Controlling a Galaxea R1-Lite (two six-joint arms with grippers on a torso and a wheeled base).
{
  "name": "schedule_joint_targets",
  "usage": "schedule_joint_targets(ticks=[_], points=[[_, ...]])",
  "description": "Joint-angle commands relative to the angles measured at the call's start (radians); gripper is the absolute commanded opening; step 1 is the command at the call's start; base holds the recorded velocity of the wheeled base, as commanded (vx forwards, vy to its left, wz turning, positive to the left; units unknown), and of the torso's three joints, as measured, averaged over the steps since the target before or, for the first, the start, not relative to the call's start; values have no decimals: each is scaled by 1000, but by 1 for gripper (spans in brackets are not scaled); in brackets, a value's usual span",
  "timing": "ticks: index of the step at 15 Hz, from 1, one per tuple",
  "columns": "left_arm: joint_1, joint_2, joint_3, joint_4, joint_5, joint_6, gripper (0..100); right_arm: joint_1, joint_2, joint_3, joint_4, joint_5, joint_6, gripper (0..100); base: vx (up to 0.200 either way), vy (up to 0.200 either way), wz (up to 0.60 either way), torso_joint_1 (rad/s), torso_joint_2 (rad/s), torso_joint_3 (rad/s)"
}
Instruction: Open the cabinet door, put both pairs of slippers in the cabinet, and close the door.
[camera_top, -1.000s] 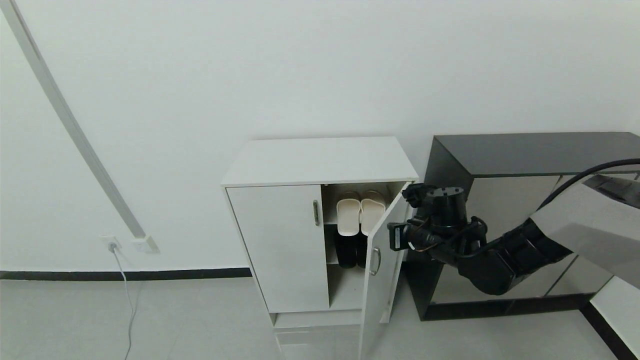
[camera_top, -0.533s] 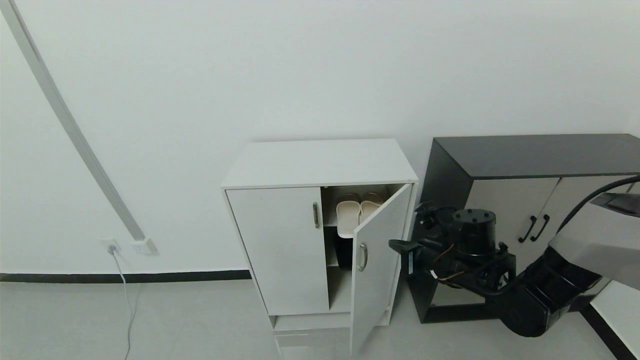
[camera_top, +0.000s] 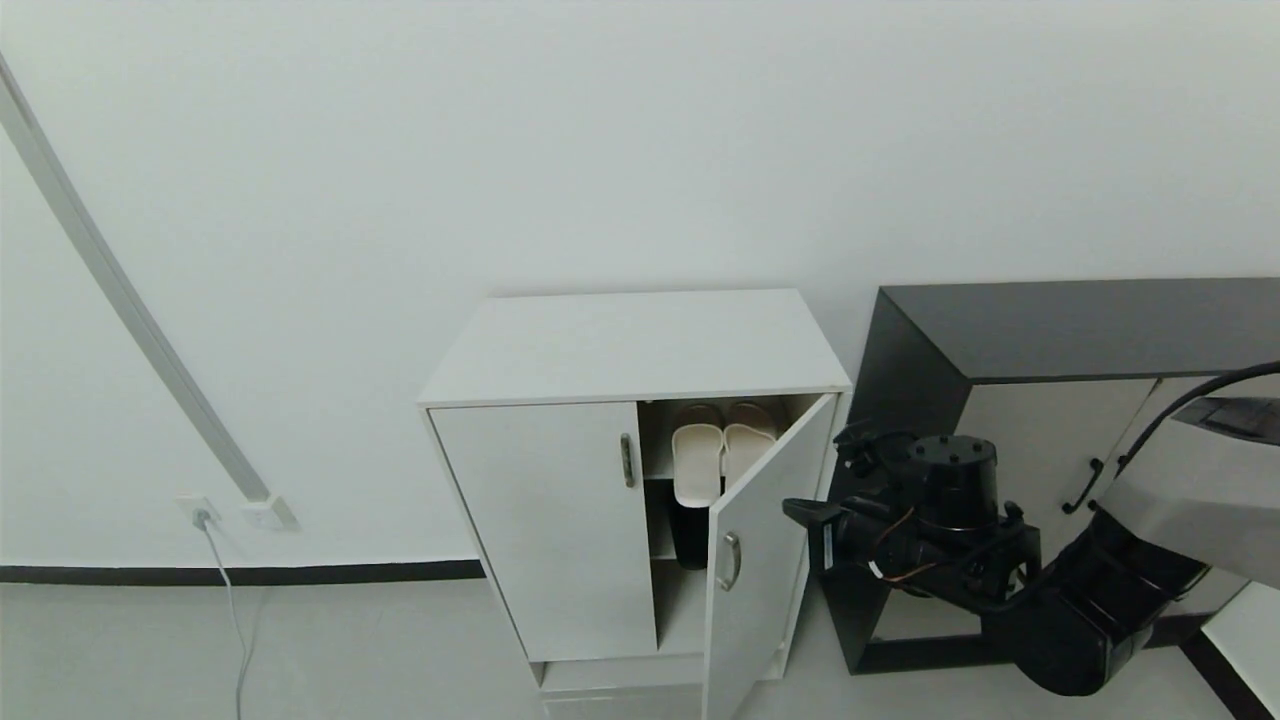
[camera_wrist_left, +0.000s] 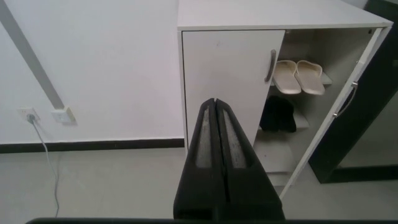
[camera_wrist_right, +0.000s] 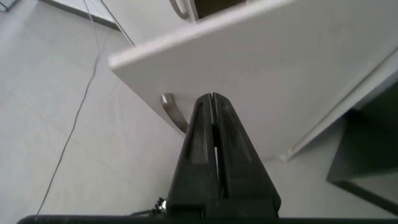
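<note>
The cabinet (camera_top: 640, 345) stands with its right door (camera_top: 770, 570) half open, white slippers (camera_top: 722, 450) above black slippers (camera_top: 685, 535) inside; the right gripper (camera_wrist_right: 213, 96), jaws clenched on nothing, sits just beside the door's outer face near the handle (camera_wrist_right: 173, 111); the left gripper (camera_wrist_left: 215, 101), likewise clenched empty, faces the cabinet front.

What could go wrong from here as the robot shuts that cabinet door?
The white slippers have their toes far forward, so the half-open door may catch them. The shut right gripper sits by the door's handle; it might slip or snag there. It is also close to the black cabinet and may bump it.
</note>
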Motion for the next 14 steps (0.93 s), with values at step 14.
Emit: schedule_joint_targets(ticks=[14], points=[[0,1,0,1,1,2,0,-27,306,-396,16,-40,3,0,0,0,0,0,0,0]])
